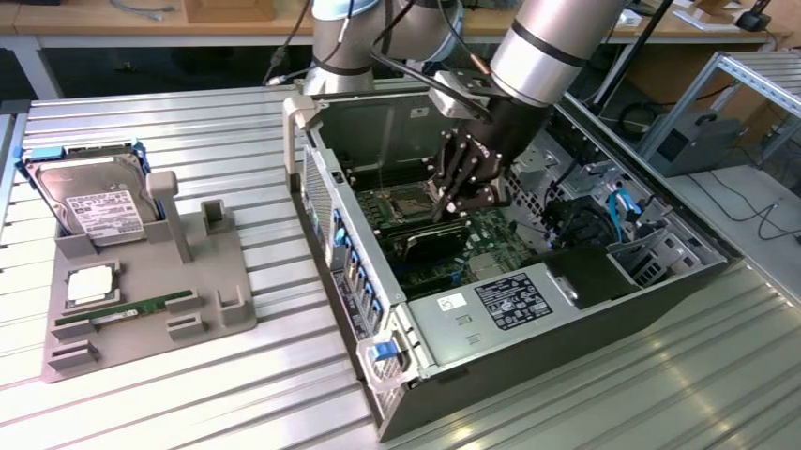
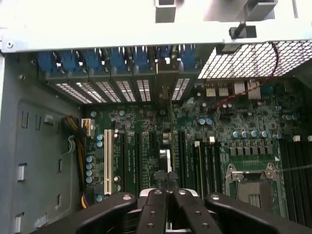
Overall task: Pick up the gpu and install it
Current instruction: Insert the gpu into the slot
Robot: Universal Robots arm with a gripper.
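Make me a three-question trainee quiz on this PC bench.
1. True or false: the drive stands in the tray.
2. The gripper is over: A) the tray, B) the motherboard, C) the table.
3. Name the slim green part lying on the tray.

Key: 1 true; 2 B; 3 the memory stick.
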